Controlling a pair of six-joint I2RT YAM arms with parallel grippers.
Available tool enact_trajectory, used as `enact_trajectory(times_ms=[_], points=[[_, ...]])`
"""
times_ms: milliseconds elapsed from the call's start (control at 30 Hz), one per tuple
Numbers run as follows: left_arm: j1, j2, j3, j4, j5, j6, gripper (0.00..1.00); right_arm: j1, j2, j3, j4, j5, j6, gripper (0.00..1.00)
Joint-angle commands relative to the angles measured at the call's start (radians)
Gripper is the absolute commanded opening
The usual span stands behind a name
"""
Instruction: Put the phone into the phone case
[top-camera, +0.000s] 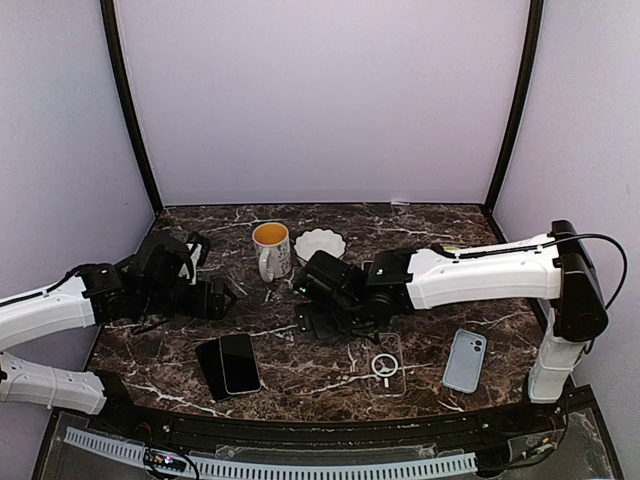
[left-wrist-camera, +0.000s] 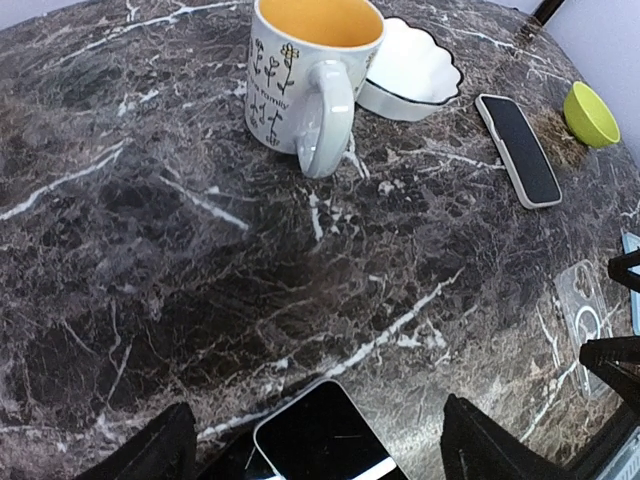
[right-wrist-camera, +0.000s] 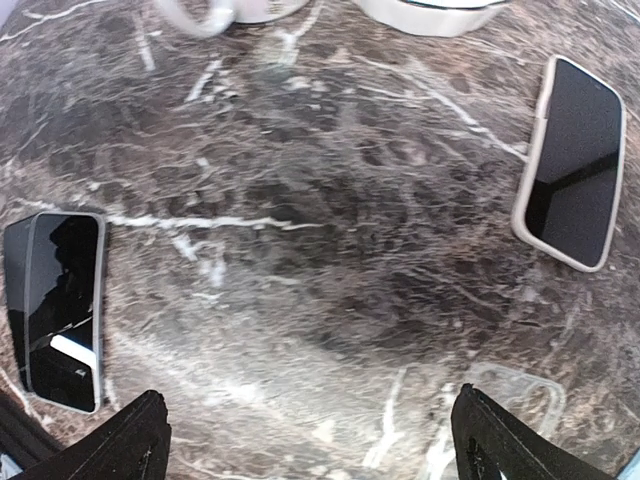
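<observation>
A black-screened phone lies flat at the front left of the marble table, on a dark slab. It also shows in the left wrist view and the right wrist view. A clear phone case with a white ring lies front centre, and shows faintly in the right wrist view and the left wrist view. My left gripper is open and empty above the phone's far end. My right gripper is open and empty over bare table, between phone and case.
A mug with a yellow inside and a white scalloped bowl stand at the back. A second phone in a beige case lies near a green cup, under my right arm. A light blue phone-shaped item lies front right.
</observation>
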Motion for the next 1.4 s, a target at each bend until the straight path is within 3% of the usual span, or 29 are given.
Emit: enact_trajectory(times_ms=[0,167,400,567,967,1167,1367], points=[[0.01,-0.063,-0.065,-0.129,0.114,-0.053,0.8,0.031,0.008,0.012,0.067,0.0,0.025,0.99],[0.009,-0.093,-0.161,-0.115,0.254,-0.106,0.68,0.059,-0.005,-0.015,0.114,-0.02,0.052,0.99],[0.009,-0.027,-0.244,-0.017,0.367,-0.271,0.65,0.079,-0.036,-0.072,0.117,0.002,0.07,0.99],[0.009,0.013,-0.311,0.085,0.395,-0.352,0.48,0.084,-0.055,-0.14,0.174,-0.006,0.075,0.99],[-0.034,0.19,-0.268,0.159,0.38,-0.363,0.31,0.086,-0.07,-0.169,0.151,0.06,0.042,0.99],[-0.13,0.347,-0.183,0.218,0.372,-0.354,0.3,0.086,-0.088,-0.163,0.105,0.112,0.038,0.98],[-0.15,0.508,-0.065,0.264,0.401,-0.284,0.3,0.077,-0.092,-0.141,0.061,0.146,0.043,0.98]])
